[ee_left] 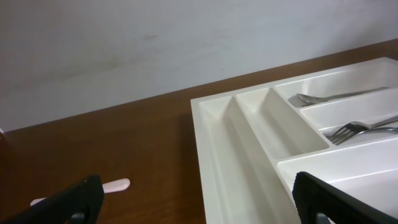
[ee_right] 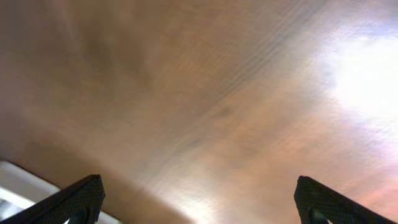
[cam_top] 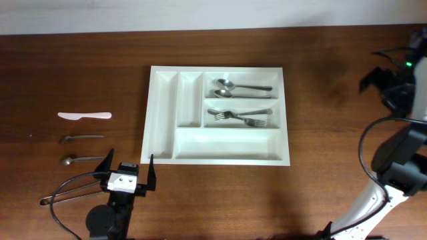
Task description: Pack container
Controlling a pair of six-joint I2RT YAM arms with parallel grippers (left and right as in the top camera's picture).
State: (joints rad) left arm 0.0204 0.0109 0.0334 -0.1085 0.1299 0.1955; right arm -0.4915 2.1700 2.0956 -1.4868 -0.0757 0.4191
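The container (cam_top: pixel 227 144) is a large white tray at the table's middle. Two spoons (cam_top: pixel 241 87) lie in its top right compartment and two forks (cam_top: pixel 240 117) in the one below; the other compartments hold nothing. My left gripper (cam_top: pixel 128 168) stands open near the tray's front left corner, with nothing between its fingers. In the left wrist view the container (ee_left: pixel 249 143) fills the right half, with the left gripper (ee_left: pixel 196 205) straddling its left wall. My right gripper (cam_top: pixel 381 79) hovers at the far right, away from the tray, and the right gripper (ee_right: pixel 199 202) is open over blurred bare wood.
Left of the tray lie a pink knife (cam_top: pixel 84 115), a small metal utensil (cam_top: pixel 83 137) and a spoon (cam_top: pixel 80 159). The pink knife (ee_left: pixel 112 185) also shows by the left finger. Cables (cam_top: pixel 67 190) loop at the front left. A pale strip (ee_right: pixel 18 180) crosses the right wrist view's corner.
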